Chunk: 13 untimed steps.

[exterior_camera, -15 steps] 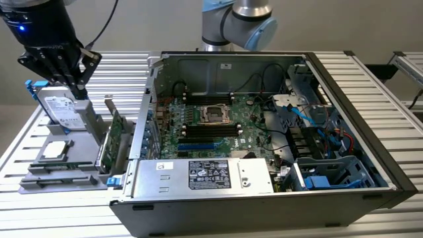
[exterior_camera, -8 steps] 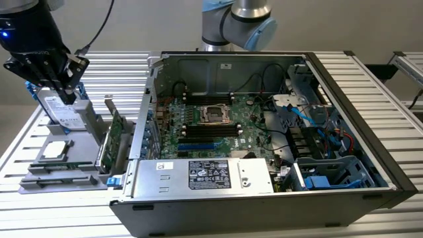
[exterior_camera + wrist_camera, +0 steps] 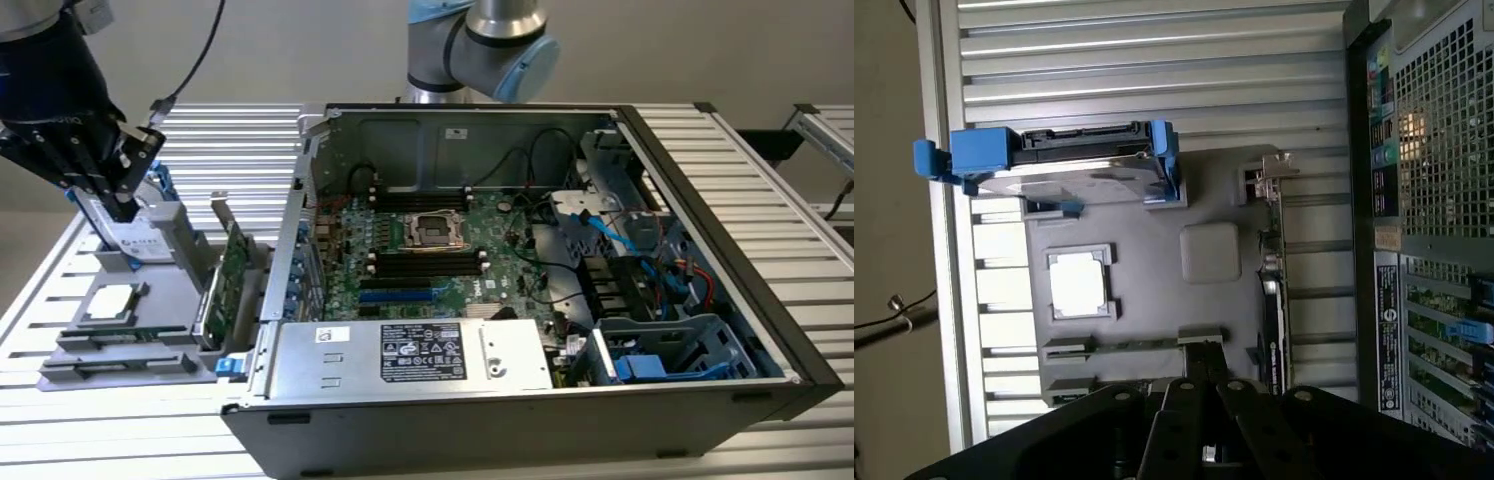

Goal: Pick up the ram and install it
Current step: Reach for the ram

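The ram (image 3: pixel 1139 345) lies edge-on in a slot of the grey parts tray (image 3: pixel 1154 230), a thin dark strip between two end clips. In the exterior view the ram (image 3: pixel 118 340) sits near the tray's front. My gripper (image 3: pixel 123 208) hangs above the tray's front part, in front of the silver hard drive (image 3: pixel 140 238), nearly over the ram. In the wrist view my gripper (image 3: pixel 1204 372) has its black fingers drawn together, shut with nothing between them. The open computer case (image 3: pixel 694 250) shows the motherboard's black memory slots (image 3: pixel 424 263) beside the processor socket.
On the tray also sit a hard drive with blue rails (image 3: pixel 1069 165), a square processor chip (image 3: pixel 1079 283) and an upright green expansion card (image 3: pixel 235 275). The case wall (image 3: pixel 300 230) stands right of the tray in the exterior view. A power supply (image 3: pixel 420 352) fills the case's front.
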Motion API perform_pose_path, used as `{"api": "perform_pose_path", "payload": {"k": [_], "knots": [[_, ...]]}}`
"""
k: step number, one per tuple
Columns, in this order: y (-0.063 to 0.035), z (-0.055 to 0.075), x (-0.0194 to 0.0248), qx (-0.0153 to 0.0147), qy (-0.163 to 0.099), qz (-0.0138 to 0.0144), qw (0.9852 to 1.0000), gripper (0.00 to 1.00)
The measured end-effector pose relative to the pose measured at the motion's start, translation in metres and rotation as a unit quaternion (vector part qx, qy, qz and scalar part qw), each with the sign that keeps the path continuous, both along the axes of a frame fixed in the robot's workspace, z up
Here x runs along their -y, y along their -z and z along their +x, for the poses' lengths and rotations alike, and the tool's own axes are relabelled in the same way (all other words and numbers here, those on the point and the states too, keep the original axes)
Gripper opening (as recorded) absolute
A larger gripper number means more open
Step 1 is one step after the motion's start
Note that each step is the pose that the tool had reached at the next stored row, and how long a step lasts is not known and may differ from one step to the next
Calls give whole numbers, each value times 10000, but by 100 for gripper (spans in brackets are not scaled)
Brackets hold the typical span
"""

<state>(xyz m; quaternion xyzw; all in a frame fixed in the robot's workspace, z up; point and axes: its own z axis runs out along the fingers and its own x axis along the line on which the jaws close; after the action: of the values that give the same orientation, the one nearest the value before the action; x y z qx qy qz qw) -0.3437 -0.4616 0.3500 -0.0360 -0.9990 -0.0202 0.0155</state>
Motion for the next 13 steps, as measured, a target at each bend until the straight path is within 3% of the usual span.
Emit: {"api": "perform_pose_path", "payload": {"k": [10, 13], "knots": [[45, -87, 139, -89, 0, -10, 10000, 11], [54, -110, 182, -99, -1, -12, 9999, 11]]}}
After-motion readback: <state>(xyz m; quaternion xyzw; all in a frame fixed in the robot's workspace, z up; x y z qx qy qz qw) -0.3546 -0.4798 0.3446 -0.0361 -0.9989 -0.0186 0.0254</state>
